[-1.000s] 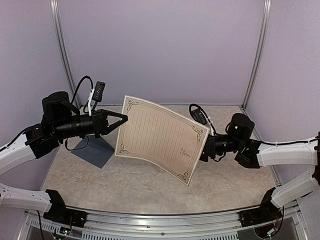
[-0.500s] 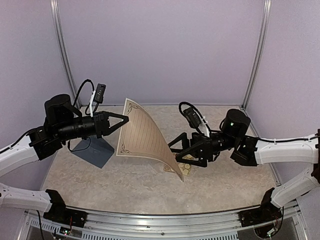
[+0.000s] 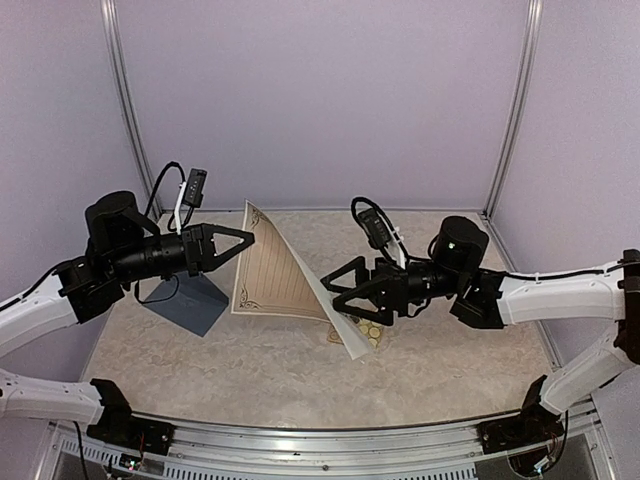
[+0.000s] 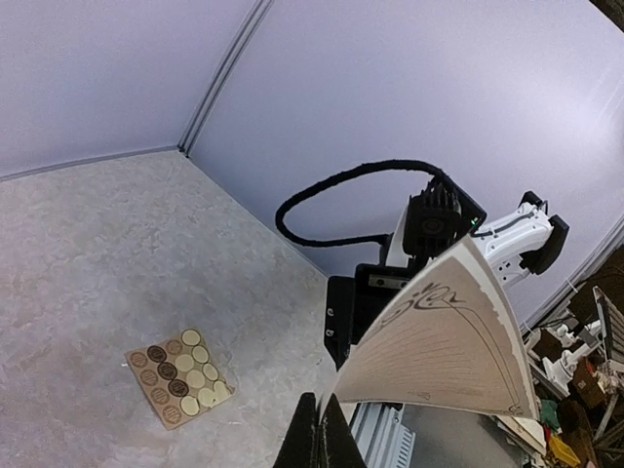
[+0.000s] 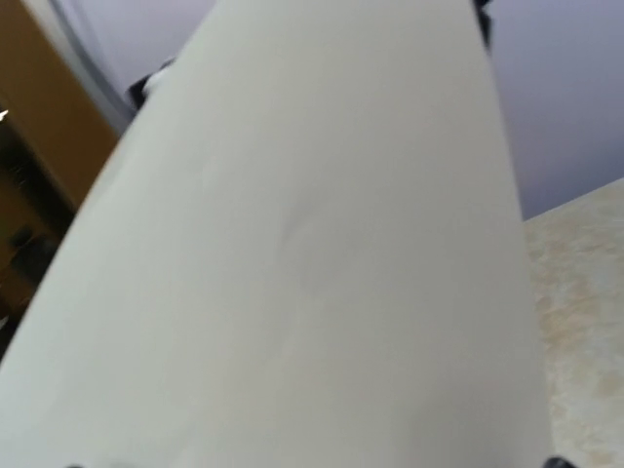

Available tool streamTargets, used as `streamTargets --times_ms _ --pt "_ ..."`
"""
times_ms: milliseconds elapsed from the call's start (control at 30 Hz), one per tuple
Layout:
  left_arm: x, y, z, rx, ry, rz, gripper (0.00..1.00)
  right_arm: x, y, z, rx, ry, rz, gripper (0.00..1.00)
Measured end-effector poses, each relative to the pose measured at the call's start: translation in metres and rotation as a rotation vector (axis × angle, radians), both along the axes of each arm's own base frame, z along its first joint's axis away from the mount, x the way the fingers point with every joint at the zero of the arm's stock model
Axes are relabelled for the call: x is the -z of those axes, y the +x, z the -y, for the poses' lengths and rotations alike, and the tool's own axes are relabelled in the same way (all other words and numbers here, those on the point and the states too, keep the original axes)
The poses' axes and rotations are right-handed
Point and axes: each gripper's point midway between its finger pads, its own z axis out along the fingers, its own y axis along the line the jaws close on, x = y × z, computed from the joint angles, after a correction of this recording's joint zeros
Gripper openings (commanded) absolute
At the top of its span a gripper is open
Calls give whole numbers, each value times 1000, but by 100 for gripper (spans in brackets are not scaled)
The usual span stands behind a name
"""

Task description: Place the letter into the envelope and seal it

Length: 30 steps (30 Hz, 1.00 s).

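Left gripper (image 3: 248, 238) is pinched shut on the left edge of the letter (image 3: 275, 275); the wrist view shows both fingertips closed flat on the paper, so it looks like a solid hold. Right gripper (image 3: 330, 294) is spread wide with the letter's other edge roughly in the gap; can't tell if either finger actually touches it, since its own camera just sees blank white back.

The letter hangs in the air between the two arms, curled hard, lined side toward the left arm; its lower corner droops near the sticker sheet (image 4: 180, 378). The envelope (image 3: 188, 302) lies on the table (image 3: 250, 370) under the left arm, not touching the letter.

Progress, imo: barely started; the letter's up off the table, but I see no crease in it, and it isn't inserted or sealed, so all of that is left. Count: one letter, one envelope, one sticker sheet, two grippers.
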Motion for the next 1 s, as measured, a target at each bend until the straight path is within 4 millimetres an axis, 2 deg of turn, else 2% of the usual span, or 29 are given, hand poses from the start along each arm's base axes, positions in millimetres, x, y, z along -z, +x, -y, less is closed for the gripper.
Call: streamTargets --times_ms 267,633,833,933,1000 --pt "1 15 -25 -116 -29 -28 0 17 2 15 78 24 -75 99" --pt "12 30 -37 -201 -31 -97 0 0 -4 23 66 107 -64 100" --pt "21 36 -41 -224 -27 -136 0 0 -3 23 68 109 -60 99" --pt "22 34 -40 -209 -30 -144 0 3 -1 22 84 99 -63 92" --pt "24 31 -38 -185 -32 -149 0 7 5 21 110 82 -69 68"
